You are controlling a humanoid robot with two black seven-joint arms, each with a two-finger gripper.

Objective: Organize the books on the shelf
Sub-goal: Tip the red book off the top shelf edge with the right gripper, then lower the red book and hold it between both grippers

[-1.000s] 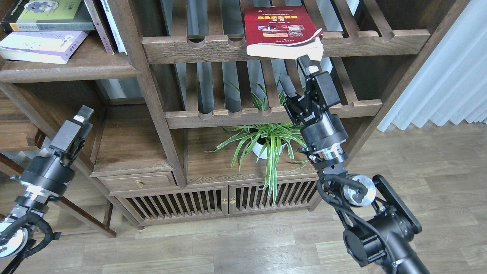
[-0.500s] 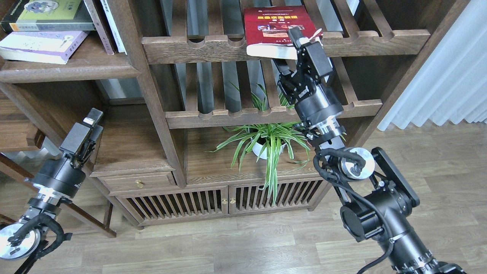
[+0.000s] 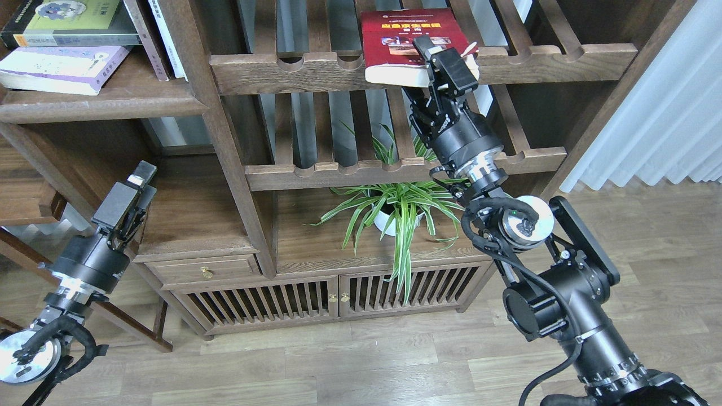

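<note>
Dark wooden bookcase: right gripper (image 3: 430, 63), fingers spread around the front edge of the red book (image 3: 403, 39) on the slatted rack (image 3: 541, 56), must next clamp; left gripper's (image 3: 131, 194) state unclear.

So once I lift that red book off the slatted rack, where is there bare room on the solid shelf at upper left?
Little. The solid shelf is mostly taken: the lavender book lies flat with the yellow-green book stacked above, and upright books lean against the post. Only a bare strip shows between the lavender book and those. The stack's top looks open.
</note>
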